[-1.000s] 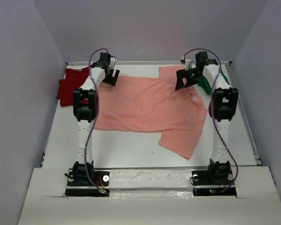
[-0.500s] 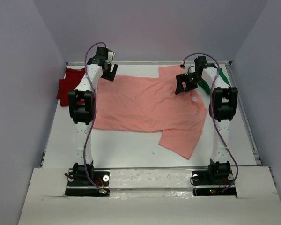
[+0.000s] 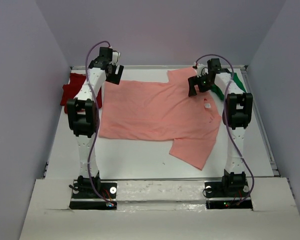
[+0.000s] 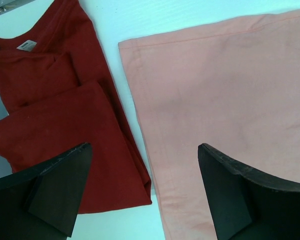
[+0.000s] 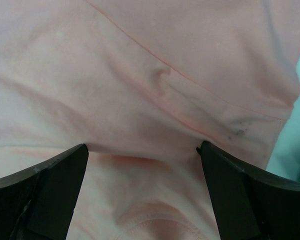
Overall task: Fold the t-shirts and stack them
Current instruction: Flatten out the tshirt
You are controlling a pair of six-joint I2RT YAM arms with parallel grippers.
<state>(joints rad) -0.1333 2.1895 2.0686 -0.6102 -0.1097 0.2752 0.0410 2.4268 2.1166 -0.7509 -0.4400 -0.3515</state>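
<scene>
up at the far edge, left gripper (image 4: pixel 145 167) hangs wide open over a hem corner of the pink t-shirt (image 3: pixel 155 110), right gripper (image 5: pixel 142 150) wide over its sleeve seam. best to pinch both pts evenly, w/o snagging the red shirt (image 4: pixel 55 115) just beside.

L arm has swung out leftward, elbow further left than 1 s ago. The left gripper (image 3: pixel 114 75) has pulled back toward the far wall, off the corner of the pink t-shirt (image 3: pixel 155 110). It now hangs w/ jaws apart over the gap between that shirt's hem and the red t-shirt (image 3: pixel 70 91). More of the pink shirt's left edge is uncovered. R side: right gripper (image 3: pixel 196 86) dipped, and stays low, just above the pink shirt.
</scene>
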